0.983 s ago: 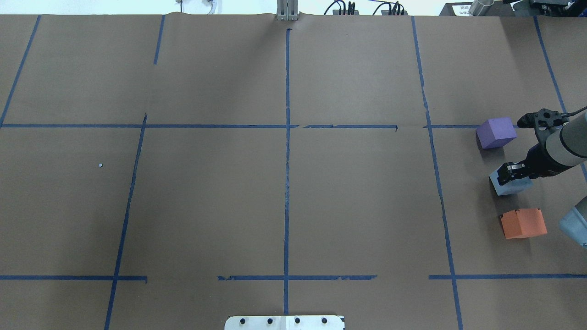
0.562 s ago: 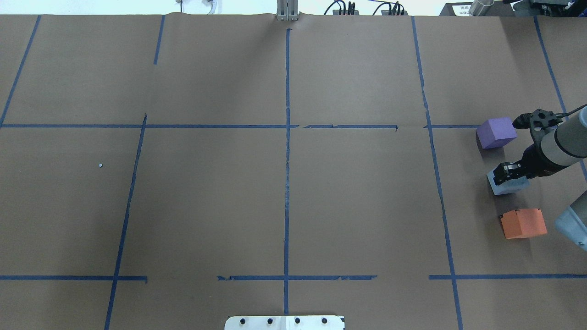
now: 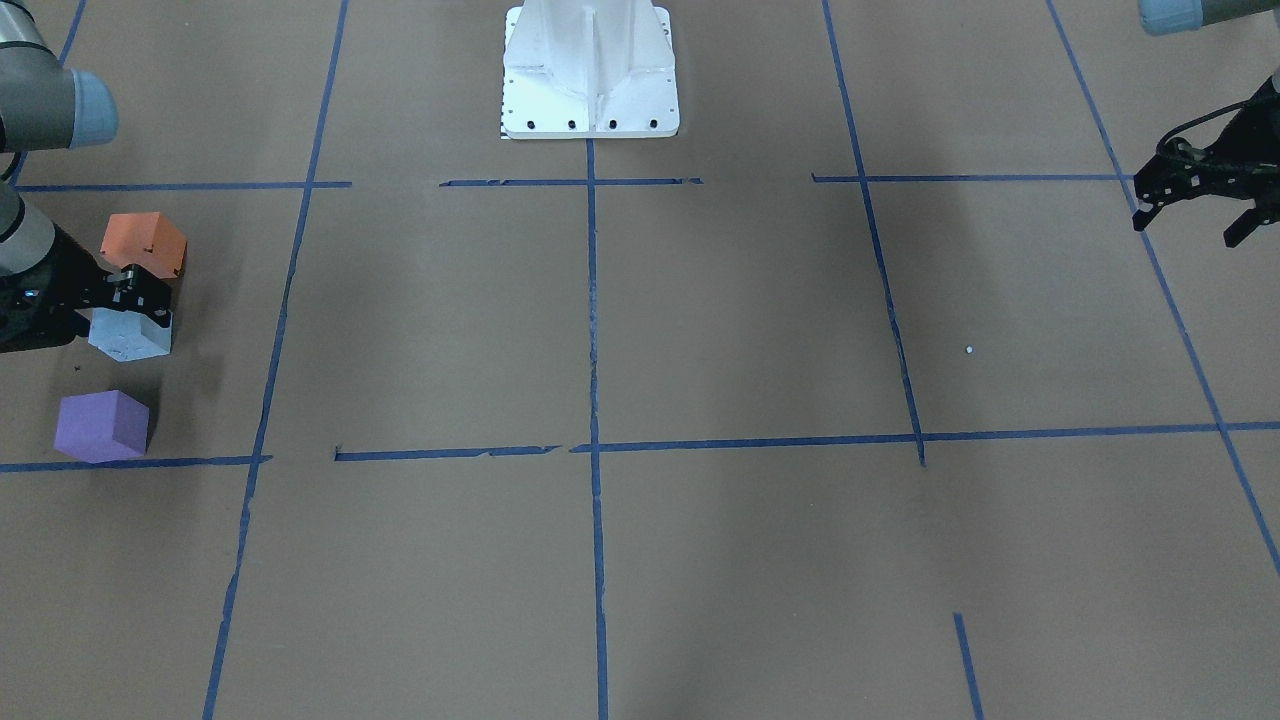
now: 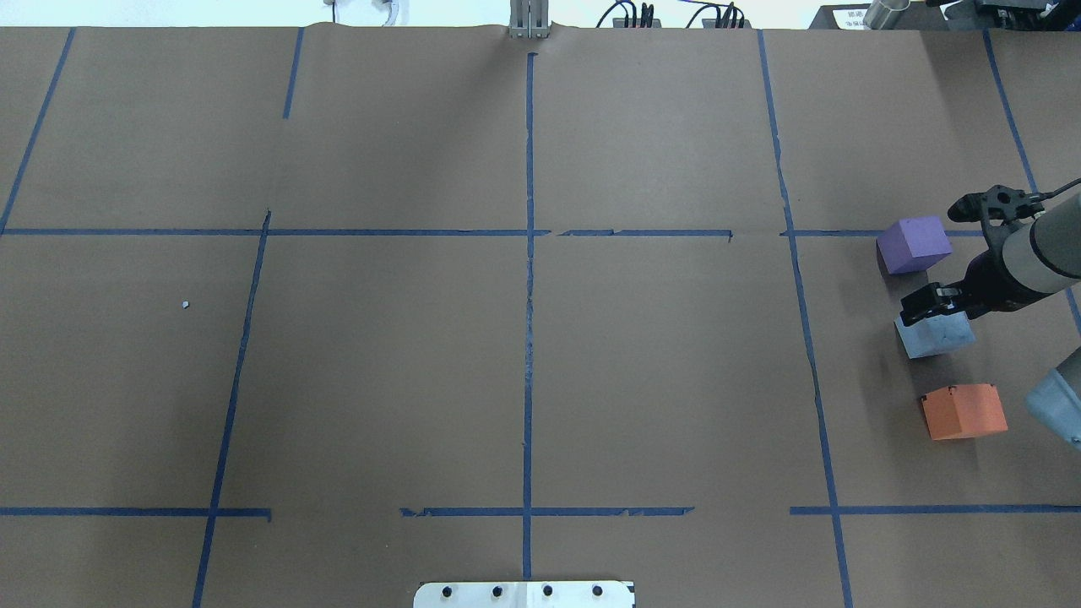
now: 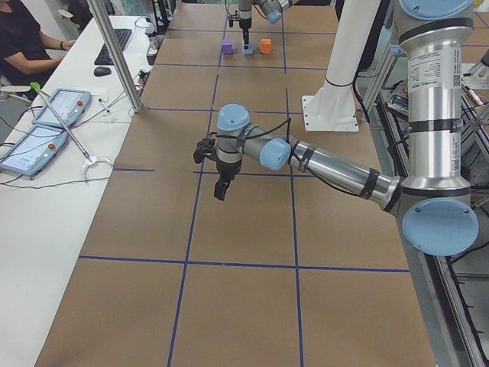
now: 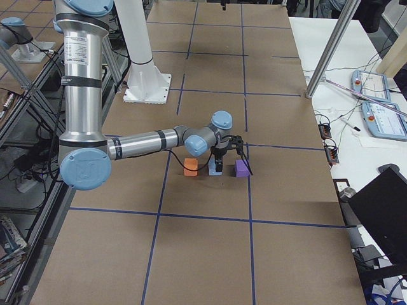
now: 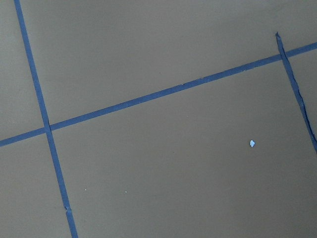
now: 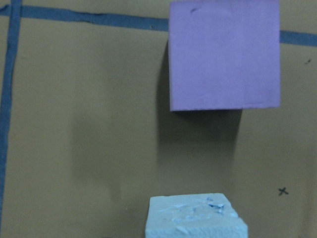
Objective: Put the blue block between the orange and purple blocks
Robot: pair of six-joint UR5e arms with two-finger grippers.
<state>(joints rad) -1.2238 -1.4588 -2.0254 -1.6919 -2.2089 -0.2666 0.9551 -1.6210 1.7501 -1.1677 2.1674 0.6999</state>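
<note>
The placing looks done: the blue block rests on the surface, with the purple block on one side and the orange block on the other. The right hand hovers just above the blue block, apparently spread; only withdrawing remains.

Both arms extended; both grippers open and empty.
Right arm comes in low from the overhead view's right edge, wrist bent so that the right gripper points straight down, jaws spread, gripping nothing. Left arm reaches out near level, wrist turned down; left gripper hangs clear of the surface, fingers splayed well apart.
</note>
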